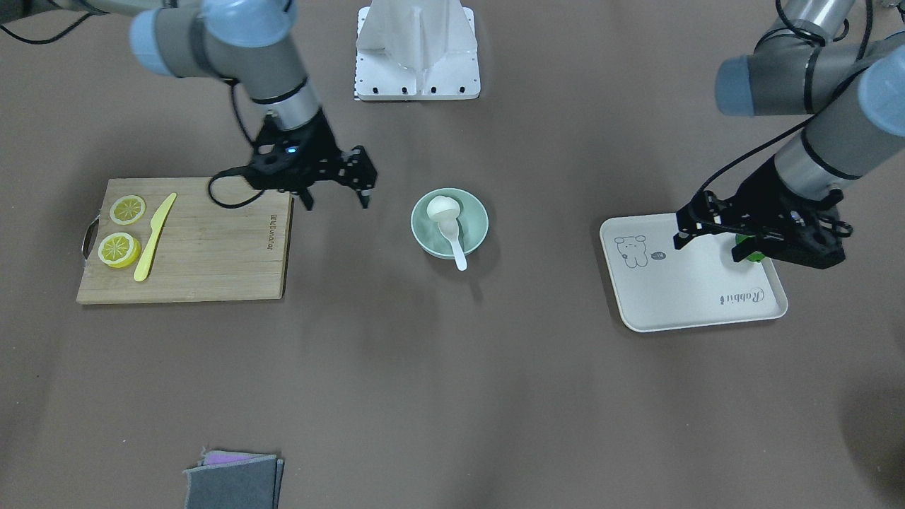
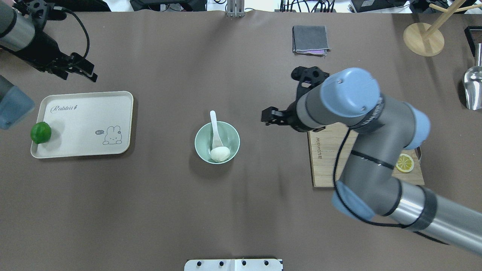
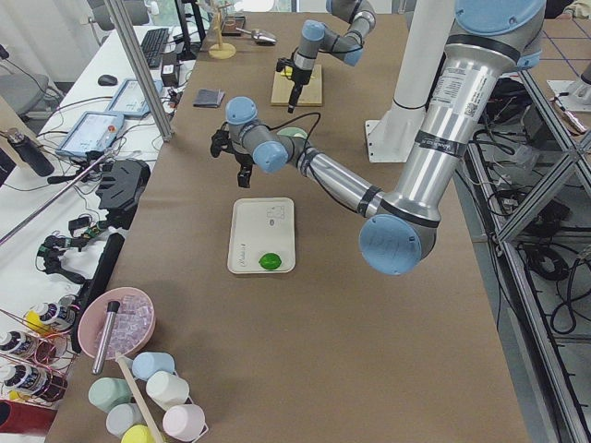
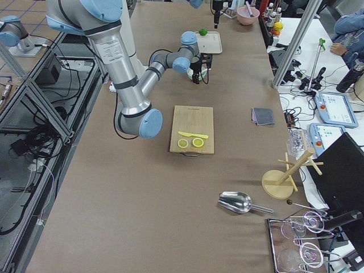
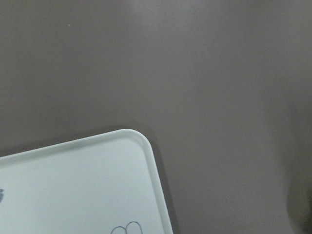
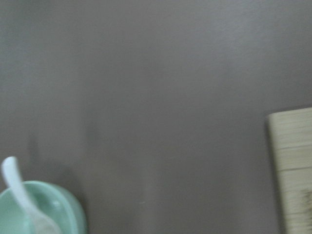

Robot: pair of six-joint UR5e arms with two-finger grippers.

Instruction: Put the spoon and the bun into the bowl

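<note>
In the front-facing view, the right gripper (image 1: pixel 337 203) hung empty, jaws parted — the bowl (image 1: pixel 478 227), holding bun (image 1: pixel 442 207) and spoon (image 1: pixel 454 244), lay near at its 3 o'clock.

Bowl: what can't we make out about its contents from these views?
- Spoon scoop tip: overhead, the bun covers it; touching or apart, cannot tell.
- Bowl: right wrist view, blurred and cut off by the bottom-left corner; bun out of frame.
- Both side views: bowl small and partly behind an arm; contents unreadable.
</note>
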